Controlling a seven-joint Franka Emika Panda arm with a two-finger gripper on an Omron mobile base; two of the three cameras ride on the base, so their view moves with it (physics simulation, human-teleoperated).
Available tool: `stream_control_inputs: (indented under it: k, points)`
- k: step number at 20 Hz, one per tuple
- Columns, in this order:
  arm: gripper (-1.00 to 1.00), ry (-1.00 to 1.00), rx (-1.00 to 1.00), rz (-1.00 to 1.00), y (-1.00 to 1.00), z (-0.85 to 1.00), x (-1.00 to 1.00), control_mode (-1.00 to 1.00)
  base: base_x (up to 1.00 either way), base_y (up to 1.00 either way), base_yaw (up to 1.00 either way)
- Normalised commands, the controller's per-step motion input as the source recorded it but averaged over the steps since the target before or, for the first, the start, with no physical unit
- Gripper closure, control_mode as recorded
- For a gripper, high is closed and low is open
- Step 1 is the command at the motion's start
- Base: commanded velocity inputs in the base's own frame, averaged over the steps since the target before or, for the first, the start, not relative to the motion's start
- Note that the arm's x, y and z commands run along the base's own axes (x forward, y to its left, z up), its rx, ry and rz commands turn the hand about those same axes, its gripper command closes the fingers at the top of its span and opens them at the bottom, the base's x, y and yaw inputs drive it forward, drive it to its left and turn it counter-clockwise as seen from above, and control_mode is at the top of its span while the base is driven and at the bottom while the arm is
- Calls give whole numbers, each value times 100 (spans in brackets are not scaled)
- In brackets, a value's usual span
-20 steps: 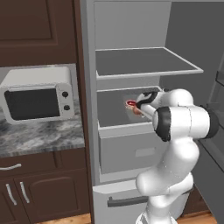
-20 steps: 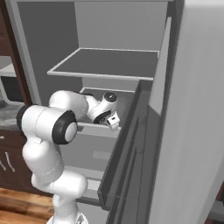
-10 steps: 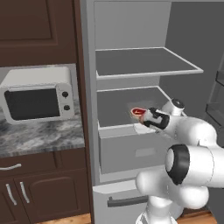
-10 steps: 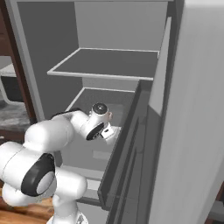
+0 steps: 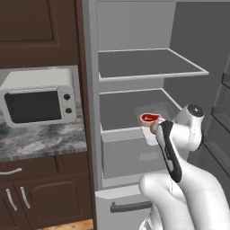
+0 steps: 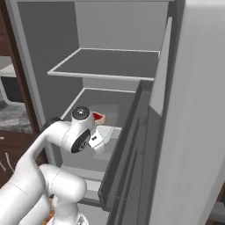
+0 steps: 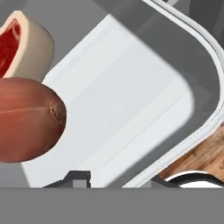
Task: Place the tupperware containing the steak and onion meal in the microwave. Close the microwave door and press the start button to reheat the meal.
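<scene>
Spill risk at the fridge shelf

Fingertips of the hand (image 7: 116, 177) sit right at the near rim of the tupperware (image 7: 131, 100), low at the bottom of the hand view, and they look closed on that rim, though the contact itself is cut off, so call it a probable pinch. Just past them rolls the danger: the onion (image 7: 26, 118), loose and round on the tray floor, with the steak (image 7: 22, 43) lying beyond it. Any tilt, held by one edge like this, and that onion runs off or the tray slips. From the left base view the tray hangs at the front lip of the fridge shelf (image 5: 130, 110), steak on top, beside the wrist. Well off to the left, a white countertop oven (image 5: 38, 101) waits on the surface.
</scene>
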Motion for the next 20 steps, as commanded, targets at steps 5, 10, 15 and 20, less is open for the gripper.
stream_control_inputs:
  k: [5,10,15,20]
  points:
    - [100,-1,1,3,10,98,-98,-100,0,0,0]
    - [100,0,3,9,22,93,-98,-100,0,0,0]
    - [100,1,0,7,24,62,-77,-100,0,0,0]
    - [100,0,-1,0,6,10,-34,-100,0,0,0]
